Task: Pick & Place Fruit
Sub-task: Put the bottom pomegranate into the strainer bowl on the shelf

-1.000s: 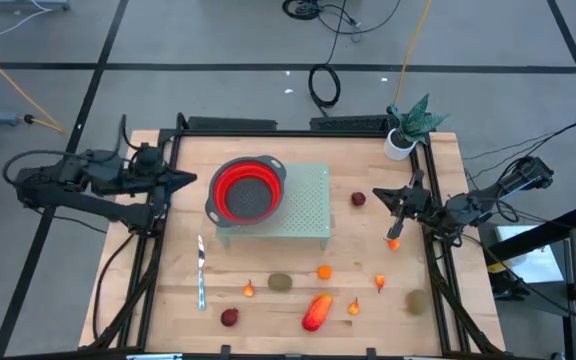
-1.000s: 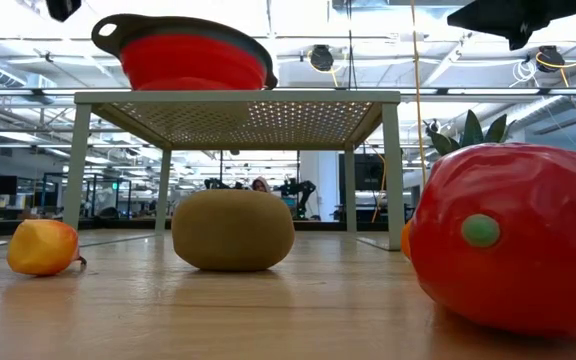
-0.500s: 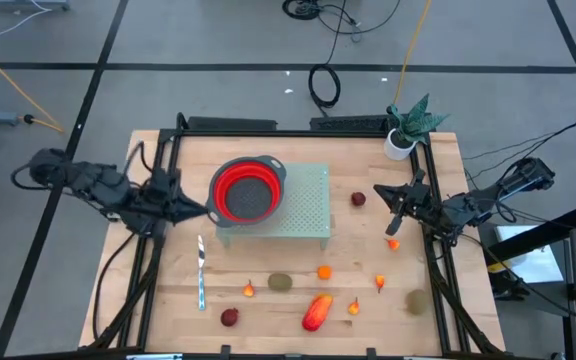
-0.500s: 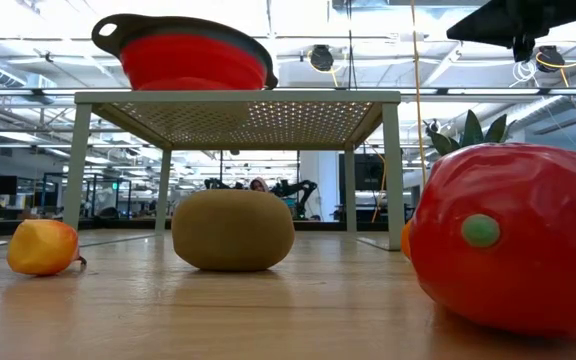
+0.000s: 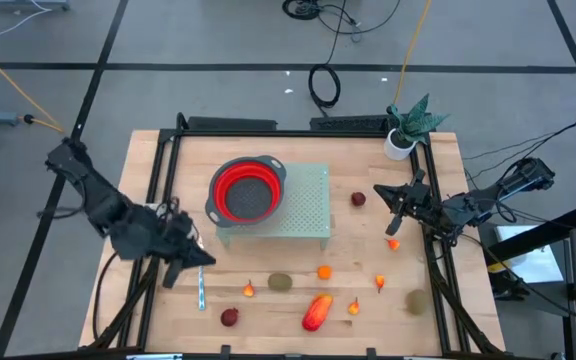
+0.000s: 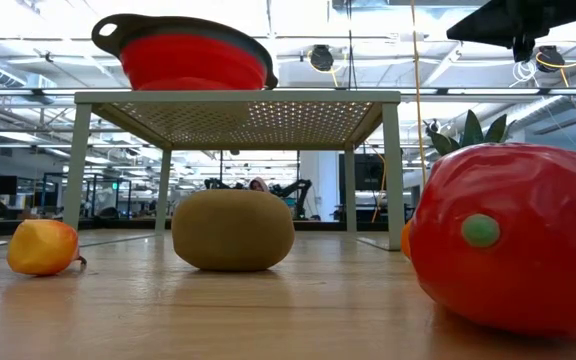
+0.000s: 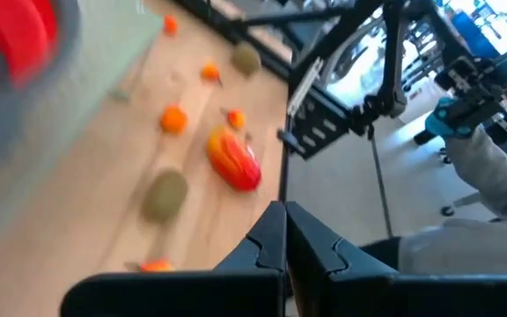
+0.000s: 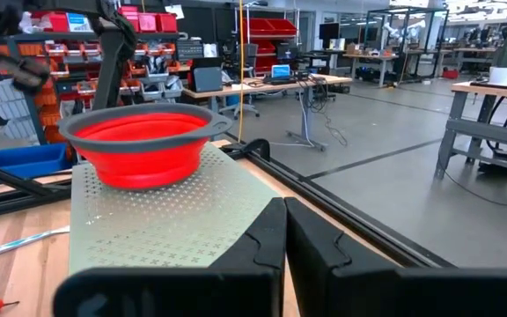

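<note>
Left gripper point(image 5: 193, 258) over the near-left worktop point(image 5: 158, 310), high above the silver knife point(image 5: 200, 285), jaws closed together and holding nothing. Right gripper point(image 5: 395, 207) hanging at the right edge, jaws likewise pressed shut and empty, beside a small orange piece point(image 5: 394, 243). Fruit scattered along the near worktop: brown-green oval point(image 5: 280, 282), elongated red-orange piece point(image 5: 316, 311), dark-red round one point(image 5: 230, 317), another point(image 5: 358, 199) right of the perforated stand point(image 5: 308, 205). Red bowl point(image 5: 247, 188) resting on the stand's left half.
</note>
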`<state>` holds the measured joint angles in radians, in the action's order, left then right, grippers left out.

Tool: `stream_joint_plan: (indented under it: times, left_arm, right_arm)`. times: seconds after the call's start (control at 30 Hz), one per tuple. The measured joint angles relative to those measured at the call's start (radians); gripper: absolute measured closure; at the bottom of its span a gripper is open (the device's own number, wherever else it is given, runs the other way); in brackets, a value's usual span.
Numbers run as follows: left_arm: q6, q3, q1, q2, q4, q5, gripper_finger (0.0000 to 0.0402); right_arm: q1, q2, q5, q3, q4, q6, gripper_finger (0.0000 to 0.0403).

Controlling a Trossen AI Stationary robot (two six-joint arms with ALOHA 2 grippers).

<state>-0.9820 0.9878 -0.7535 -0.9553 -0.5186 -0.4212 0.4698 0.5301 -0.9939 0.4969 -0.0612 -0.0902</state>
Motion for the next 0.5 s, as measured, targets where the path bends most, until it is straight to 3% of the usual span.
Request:
stream_joint_plan:
  times: [0.2,0.5]
  left_arm:
    - [-0.195,0.000,-0.108,-0.092,0.013,-0.074,0.0401]
    - [-0.278,0.000,-0.173,-0.231,0.221,-0.166,0.0401]
  right_arm:
    - [0.000,0.000,0.000,0.000,0.000,0.000,0.0403]
    - [0.000,0.000,0.004,0.000,0.000,-0.001,0.0403]
